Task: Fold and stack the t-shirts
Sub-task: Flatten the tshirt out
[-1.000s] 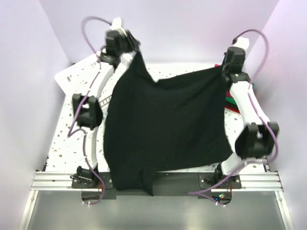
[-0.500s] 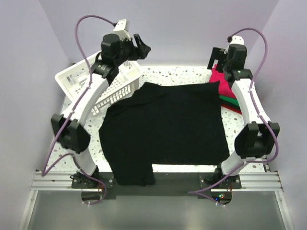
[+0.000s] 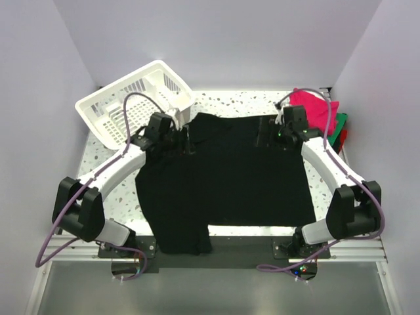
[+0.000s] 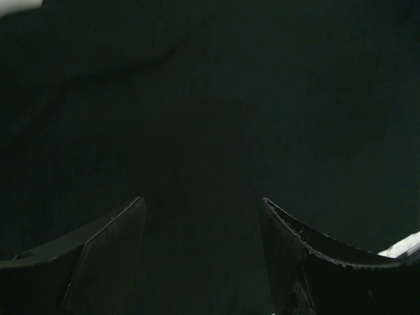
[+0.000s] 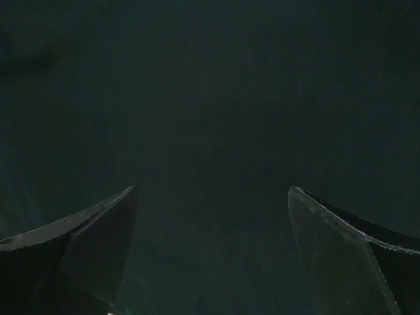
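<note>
The large black t-shirt (image 3: pixel 226 177) lies spread flat on the speckled table (image 3: pixel 315 177), one sleeve hanging over the near edge. My left gripper (image 3: pixel 187 139) is low over its far left corner, my right gripper (image 3: pixel 272 134) low over its far right corner. Both are open. In the left wrist view black cloth (image 4: pixel 216 105) fills the picture under the spread left gripper (image 4: pixel 201 199). The right wrist view shows the same black cloth (image 5: pixel 210 98) beneath the wide right gripper (image 5: pixel 212 189). Nothing is pinched. A pile of t-shirts, pink (image 3: pixel 315 106) over green (image 3: pixel 338 127) and red (image 3: pixel 344 138), sits far right.
A white slatted basket (image 3: pixel 134 102) stands tilted at the far left corner, close behind the left wrist. Lilac walls close in the table on three sides. The arm bases and a metal rail (image 3: pixel 216 248) line the near edge.
Both grippers held the black t-shirt's far corners raised, then opened and let go. The shirt dropped flat, and both arms came down over its far edge.
</note>
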`<action>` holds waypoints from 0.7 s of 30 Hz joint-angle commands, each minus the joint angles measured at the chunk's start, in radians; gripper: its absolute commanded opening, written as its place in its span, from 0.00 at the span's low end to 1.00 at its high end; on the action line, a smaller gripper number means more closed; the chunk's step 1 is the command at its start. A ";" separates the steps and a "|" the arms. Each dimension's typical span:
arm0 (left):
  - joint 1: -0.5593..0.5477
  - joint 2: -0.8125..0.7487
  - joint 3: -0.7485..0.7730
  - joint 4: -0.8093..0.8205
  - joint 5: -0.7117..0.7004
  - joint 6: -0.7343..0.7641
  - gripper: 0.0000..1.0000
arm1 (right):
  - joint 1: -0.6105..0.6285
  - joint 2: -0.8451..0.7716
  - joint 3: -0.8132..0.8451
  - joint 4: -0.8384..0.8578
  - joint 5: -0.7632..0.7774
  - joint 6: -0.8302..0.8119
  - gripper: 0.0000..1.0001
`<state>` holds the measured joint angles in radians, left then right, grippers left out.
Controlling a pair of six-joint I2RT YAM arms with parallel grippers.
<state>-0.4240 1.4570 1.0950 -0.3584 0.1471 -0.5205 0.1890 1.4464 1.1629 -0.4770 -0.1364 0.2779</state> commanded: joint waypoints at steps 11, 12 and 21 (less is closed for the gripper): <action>0.004 0.008 -0.196 -0.126 -0.066 -0.067 0.81 | -0.005 0.103 -0.184 -0.038 -0.088 0.102 0.99; 0.005 0.022 -0.198 -0.125 -0.078 -0.062 0.81 | -0.005 0.115 -0.178 -0.040 -0.080 0.112 0.99; 0.018 0.221 -0.153 -0.110 -0.144 0.002 0.81 | -0.022 0.264 -0.121 -0.055 -0.032 0.129 0.99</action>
<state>-0.4133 1.6264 0.9257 -0.4767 0.0444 -0.5613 0.1772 1.6772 1.0004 -0.5259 -0.1921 0.3885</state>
